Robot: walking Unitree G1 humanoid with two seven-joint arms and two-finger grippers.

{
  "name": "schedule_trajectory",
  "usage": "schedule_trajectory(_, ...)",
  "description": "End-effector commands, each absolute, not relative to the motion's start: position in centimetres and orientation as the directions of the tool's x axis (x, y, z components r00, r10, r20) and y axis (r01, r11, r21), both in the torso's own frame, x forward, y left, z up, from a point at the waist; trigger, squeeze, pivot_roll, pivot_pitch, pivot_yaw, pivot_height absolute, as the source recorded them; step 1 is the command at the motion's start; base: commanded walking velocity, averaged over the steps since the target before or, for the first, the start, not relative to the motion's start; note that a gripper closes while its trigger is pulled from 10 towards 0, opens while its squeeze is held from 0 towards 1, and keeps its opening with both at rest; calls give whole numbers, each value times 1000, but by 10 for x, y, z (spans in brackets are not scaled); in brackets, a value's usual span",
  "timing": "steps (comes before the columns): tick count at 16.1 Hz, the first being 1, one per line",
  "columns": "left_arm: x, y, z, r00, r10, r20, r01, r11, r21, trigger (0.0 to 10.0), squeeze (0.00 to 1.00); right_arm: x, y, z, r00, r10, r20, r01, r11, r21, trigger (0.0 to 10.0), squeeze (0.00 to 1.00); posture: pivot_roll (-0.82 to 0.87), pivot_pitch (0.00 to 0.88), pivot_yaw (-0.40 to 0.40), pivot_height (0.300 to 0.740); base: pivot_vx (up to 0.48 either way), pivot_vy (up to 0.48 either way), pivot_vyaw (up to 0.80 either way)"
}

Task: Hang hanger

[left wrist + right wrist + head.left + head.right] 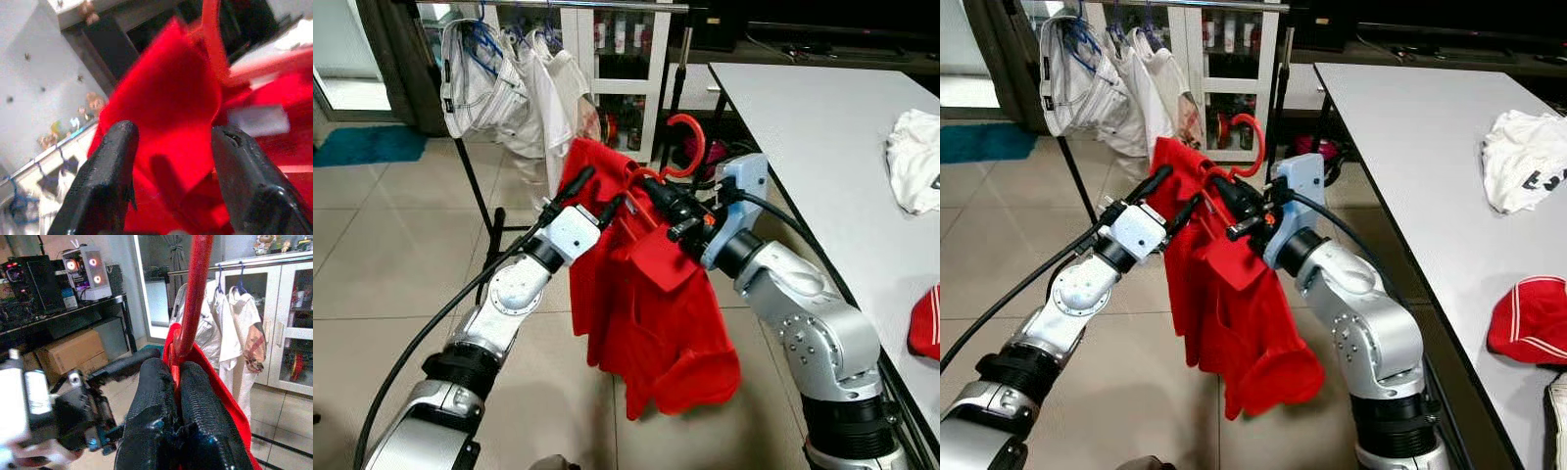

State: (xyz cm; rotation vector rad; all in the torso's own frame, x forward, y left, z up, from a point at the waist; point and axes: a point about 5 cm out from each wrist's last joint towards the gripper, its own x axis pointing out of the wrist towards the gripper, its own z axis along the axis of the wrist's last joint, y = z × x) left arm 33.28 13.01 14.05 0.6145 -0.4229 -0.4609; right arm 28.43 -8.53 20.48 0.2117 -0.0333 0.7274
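The robot stands a little short of the clothes rail (548,6), holding a red hanger (688,145) with a red shirt (646,313) draped over it, up between its two arms. The right gripper (175,377) has its two black fingers pressed together on the hanger's neck just below the hook, so the hook stands up clear above them, curling toward the rail. The left gripper (602,196) reaches in at the shirt's shoulder with its fingers (110,166) spread apart, the red cloth lying between them; I cannot tell whether it touches the cloth, and it looks more like steadying than gripping. White garments (509,88) already hang on blue hangers along the rail, bunched toward the robot's left, and the white table (822,117) runs along its right with a white cloth (915,157) and a red cap (1533,318) on it. To my eye the hanger is still well below and short of the rail, so the job now is to lift and carry it forward. It should keep the neck pinched firmly, raise the hook above the bar, bring the open side of the hook over a bare stretch to the right of the white garments, then lower until the bar takes the weight before letting go.
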Motion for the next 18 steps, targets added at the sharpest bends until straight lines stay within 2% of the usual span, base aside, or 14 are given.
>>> schedule_trajectory(1,337,132,141,832,-510,218,268,714,647,10000,0,283,-85,214,738,659,146,-675,722,152,0,0,-73,0,-36,740,0,0,0)
schedule_trajectory(4,340,135,139,848,-486,213,247,717,652,9961,0,283,-86,214,740,655,151,-672,725,151,0,0,-73,0,-33,740,0,0,0)
schedule_trajectory(5,341,136,139,854,-477,207,246,721,647,1569,0,283,-86,215,740,655,153,-673,724,151,0,0,-70,0,-36,740,0,0,0)
schedule_trajectory(6,342,137,139,857,-473,204,246,723,646,0,0,283,-85,215,738,657,154,-675,722,151,0,0,-67,0,-38,740,0,0,0)
schedule_trajectory(10,341,141,136,860,-478,181,268,723,637,0,0,284,-83,215,731,665,156,-683,715,152,0,0,-57,0,-47,740,0,0,0)
schedule_trajectory(18,346,154,134,895,-419,155,281,798,533,0,0,287,-80,215,721,673,164,-693,704,156,0,0,-30,0,-60,740,0,0,0)
